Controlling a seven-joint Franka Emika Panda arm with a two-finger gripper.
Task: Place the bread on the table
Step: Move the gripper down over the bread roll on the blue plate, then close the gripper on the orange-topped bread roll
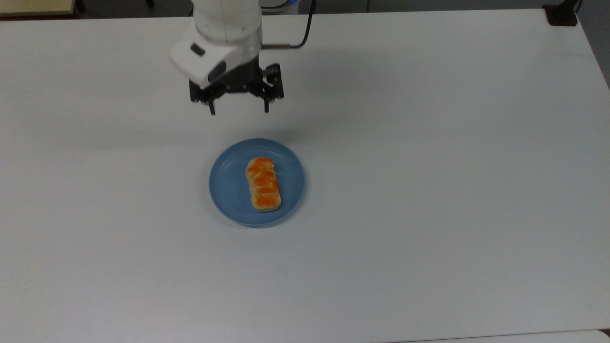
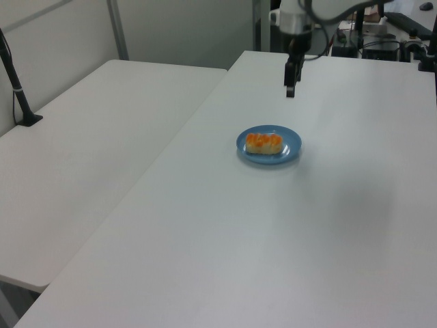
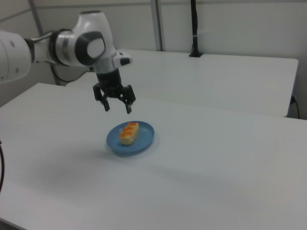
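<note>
The bread (image 1: 263, 184) (image 2: 264, 143) (image 3: 129, 132), a small loaf with an orange segmented top, lies on a round blue plate (image 1: 228, 188) (image 2: 292, 147) (image 3: 144, 141) in the middle of the white table (image 1: 429, 190). My gripper (image 1: 238, 112) (image 3: 117, 108) hangs open above the table, short of the plate's far rim in the top view, fingers pointing down with nothing between them. In the left view the gripper (image 2: 290, 89) is seen edge-on, above and behind the plate.
A second white table (image 2: 89, 150) (image 3: 225, 81) stands alongside. A black post (image 2: 17, 89) is clamped to it, and another black post (image 3: 194, 28) rises at its far edge. A black mount (image 1: 562, 12) sits at the table's far right corner.
</note>
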